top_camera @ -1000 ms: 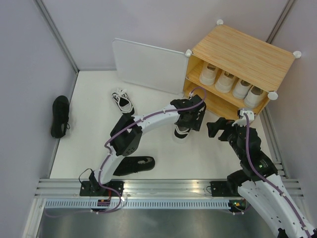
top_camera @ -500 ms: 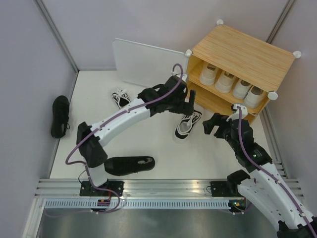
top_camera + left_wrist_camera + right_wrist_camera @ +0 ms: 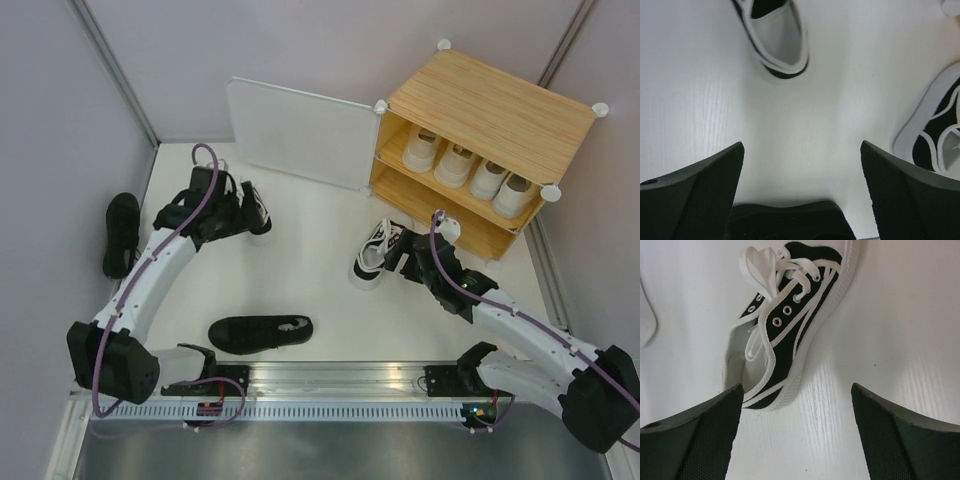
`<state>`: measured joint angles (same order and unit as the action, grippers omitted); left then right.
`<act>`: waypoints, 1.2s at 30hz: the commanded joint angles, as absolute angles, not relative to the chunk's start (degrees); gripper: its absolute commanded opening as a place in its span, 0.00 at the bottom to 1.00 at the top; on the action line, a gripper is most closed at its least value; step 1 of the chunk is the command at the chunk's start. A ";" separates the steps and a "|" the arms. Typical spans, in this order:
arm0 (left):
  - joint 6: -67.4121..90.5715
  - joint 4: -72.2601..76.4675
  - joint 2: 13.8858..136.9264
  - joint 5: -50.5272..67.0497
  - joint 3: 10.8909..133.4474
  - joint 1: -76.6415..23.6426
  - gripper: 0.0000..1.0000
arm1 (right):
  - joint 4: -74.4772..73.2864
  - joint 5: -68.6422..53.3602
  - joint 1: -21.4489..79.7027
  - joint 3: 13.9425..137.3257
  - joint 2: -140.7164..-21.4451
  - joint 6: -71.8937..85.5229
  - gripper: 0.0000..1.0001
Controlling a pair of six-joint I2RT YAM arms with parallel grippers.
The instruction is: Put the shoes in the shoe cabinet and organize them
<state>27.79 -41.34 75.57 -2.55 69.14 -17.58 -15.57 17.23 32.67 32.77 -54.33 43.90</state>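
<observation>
- Shoe cabinet (image 3: 490,105) sits at 1–2 o'clock on the surface (image 3: 320,290), with its wood top up. Its white door (image 3: 300,130) is swung open toward 11–12 o'clock.
- Row of white shoes (image 3: 455,163), four of them, stands side by side on the cabinet's upper shelf, heels facing out.
- Centre sneaker (image 3: 372,252) (image 3: 790,325) is black with white trim and white laces. It lies on the surface just in front of the cabinet, at about 3 o'clock from the middle, toe toward 1 o'clock.
- Right claw (image 3: 398,262) (image 3: 797,386) is spread wide and pinching nothing. It is low, just beside the centre sneaker on its 3–4 o'clock side. In the right wrist view the sneaker's heel end is close to the finger on the picture's left; cannot tell if they touch.
- Far sneaker (image 3: 256,212), black and white, lies at 10 o'clock on the surface and is partly hidden by the left arm.
- Left claw (image 3: 238,218) (image 3: 801,145) is spread wide and holding nothing, high above the surface, clear of the far sneaker. Bare surface and part of a black shoe show between its fingers.
- The left wrist view shows a sneaker heel (image 3: 777,40) at 12 o'clock and a black-and-white sneaker edge (image 3: 940,135) at 3–4 o'clock. Both are clear of the fingers; cannot tell which shoe is which.
- Side black shoe (image 3: 122,235) lies at 9 o'clock by the left wall, well apart from both claws.
- Near black shoe (image 3: 262,332) lies at 6–7 o'clock, close to the near edge, lengthwise 9 to 3.
</observation>
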 commanded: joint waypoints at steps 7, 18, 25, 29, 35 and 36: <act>23.03 -34.47 57.23 -12.54 51.78 -9.40 1.00 | -9.06 29.44 39.72 36.38 -68.89 56.68 0.90; 22.24 -34.63 57.30 -11.78 50.98 -9.40 1.00 | -4.04 29.53 41.75 37.88 -82.08 61.96 0.73; 22.06 -34.72 57.22 -10.81 51.06 -9.40 1.00 | -3.51 29.09 42.01 34.98 -83.15 63.19 0.41; 22.06 -34.63 57.48 -10.37 50.98 -9.32 1.00 | -4.65 30.05 42.01 35.85 -79.90 62.14 0.08; 21.88 -34.63 57.83 -10.11 51.06 -9.32 1.00 | -8.08 35.15 41.66 41.64 -76.73 59.51 0.01; 21.88 -34.63 57.83 -10.28 51.06 -9.32 1.00 | -8.09 35.77 40.96 42.44 -76.64 58.20 0.01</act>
<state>23.90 -36.49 57.69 -10.90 50.65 -9.39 -9.39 30.33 41.80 36.82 -79.66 60.29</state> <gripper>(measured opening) 0.994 0.030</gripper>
